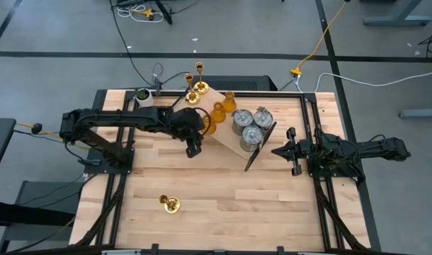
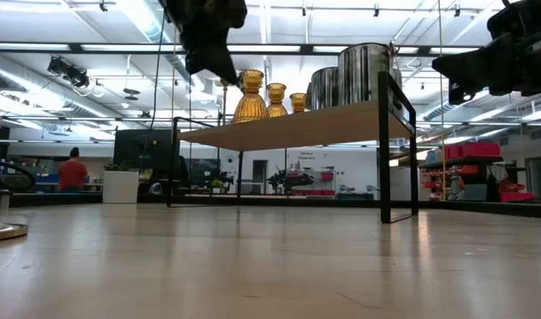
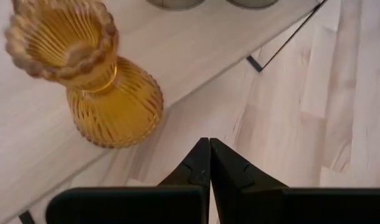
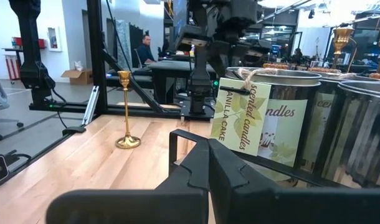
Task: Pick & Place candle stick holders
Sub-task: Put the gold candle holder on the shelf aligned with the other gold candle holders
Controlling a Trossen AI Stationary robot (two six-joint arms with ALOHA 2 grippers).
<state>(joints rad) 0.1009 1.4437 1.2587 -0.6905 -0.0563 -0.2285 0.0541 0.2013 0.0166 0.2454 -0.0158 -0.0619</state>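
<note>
Wood-plank table [image 1: 223, 191] carries a small raised shelf [image 1: 226, 138] with pale top and thin black legs, set at an angle near the far edge. On the shelf: two brass candlesticks [image 1: 199, 79], three amber glass holders [image 1: 218, 112], three silver metal cylinders [image 1: 253, 129]. Directly on the table: one brass candlestick [image 1: 170, 204] near the front, well apart from the shelf; small white pot with green plant [image 1: 143, 96] at the far left corner.

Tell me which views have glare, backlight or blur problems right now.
Low view: bright ceiling lights backlight the raised pale wooden shelf, leaving both arms as dark shapes. Left wrist view: the ribbed amber glass holder looks soft with motion blur, though evenly lit. Right wrist view: the slim brass stick reads clearly; the near silver-grey tins look slightly soft.
</note>
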